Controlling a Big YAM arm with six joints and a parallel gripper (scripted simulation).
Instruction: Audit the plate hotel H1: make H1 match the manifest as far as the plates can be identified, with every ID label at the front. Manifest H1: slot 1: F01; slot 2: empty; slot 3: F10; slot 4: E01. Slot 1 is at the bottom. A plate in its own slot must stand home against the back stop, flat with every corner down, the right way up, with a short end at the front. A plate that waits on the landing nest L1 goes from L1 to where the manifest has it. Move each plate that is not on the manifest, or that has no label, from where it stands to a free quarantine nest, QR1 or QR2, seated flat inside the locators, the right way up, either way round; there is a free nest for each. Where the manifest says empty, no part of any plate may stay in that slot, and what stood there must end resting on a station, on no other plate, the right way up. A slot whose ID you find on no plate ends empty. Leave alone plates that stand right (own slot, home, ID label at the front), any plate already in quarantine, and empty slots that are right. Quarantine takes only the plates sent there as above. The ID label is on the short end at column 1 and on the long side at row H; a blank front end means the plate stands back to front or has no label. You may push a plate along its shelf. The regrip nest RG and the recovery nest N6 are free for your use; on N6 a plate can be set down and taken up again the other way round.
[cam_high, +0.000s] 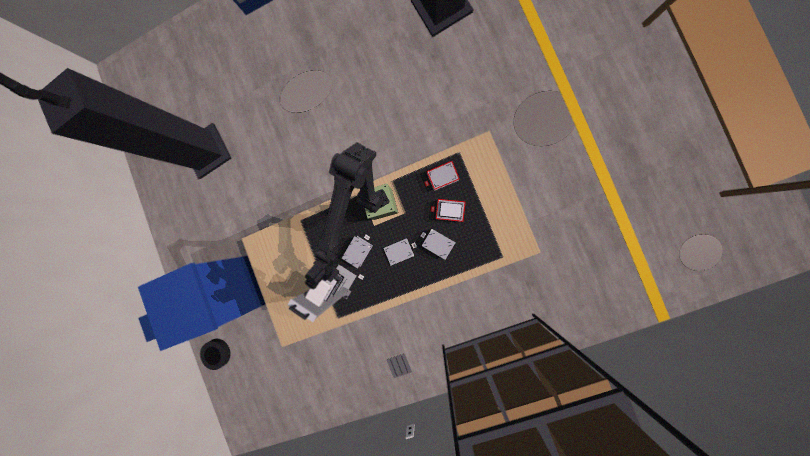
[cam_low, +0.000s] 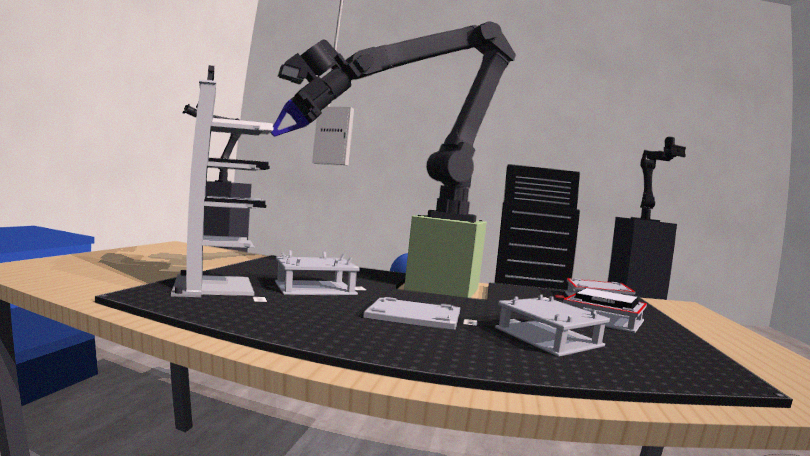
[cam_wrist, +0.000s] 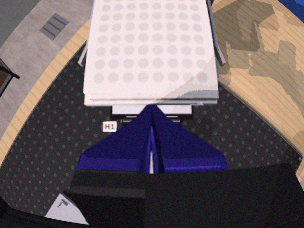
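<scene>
Pressing its closed, empty end effector against the white plate's front end, I see that plate in the hotel's top slot (tips together).

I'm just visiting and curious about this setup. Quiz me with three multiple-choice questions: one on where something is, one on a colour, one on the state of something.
1. Where do the gripper tips sit?
A. At the front end of the white plate on the plate hotel's top shelf
B. Over the red-edged quarantine nests
C. Beside the green pedestal

2. What colour are the gripper fingers?
A. Red
B. Blue
C. Yellow

3. How does the gripper stand?
A. Wide open
B. Clamped around the plate
C. Shut, holding nothing

Answers: 1 A, the exterior view shows the tips at the top shelf's plate. 2 B, the wrist view shows blue fingers. 3 C, the fingers meet in a point against the plate's end, with nothing between them.
</scene>
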